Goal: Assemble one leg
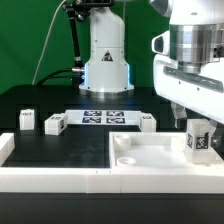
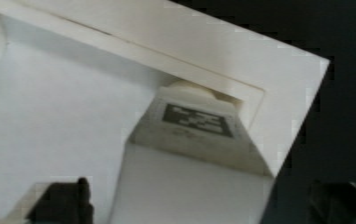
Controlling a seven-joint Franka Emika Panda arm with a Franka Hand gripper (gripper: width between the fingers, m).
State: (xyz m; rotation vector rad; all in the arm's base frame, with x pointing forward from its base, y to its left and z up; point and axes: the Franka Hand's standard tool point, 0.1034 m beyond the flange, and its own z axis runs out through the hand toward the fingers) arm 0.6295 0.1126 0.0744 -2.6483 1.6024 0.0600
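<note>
- The leg (image 1: 198,141): white cuboid post with a black-and-white marker tag on its face. It stands upright at the corner of the panel (image 1: 150,160) on the exterior view's right.
- Spare legs (image 1: 55,123): three, same type, set apart on the counter (image 1: 20,100) beyond the panel.

We are holding our arm (image 1: 196,40) at the exterior view's right, gripper (image 1: 186,116) pointing down; its fingers are mostly open.

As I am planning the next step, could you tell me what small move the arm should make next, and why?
Probably turn the open pincer back around the leg and close on it again. The leg stands upright at a corner of the panel, and the fingers appear clear of it.
</note>
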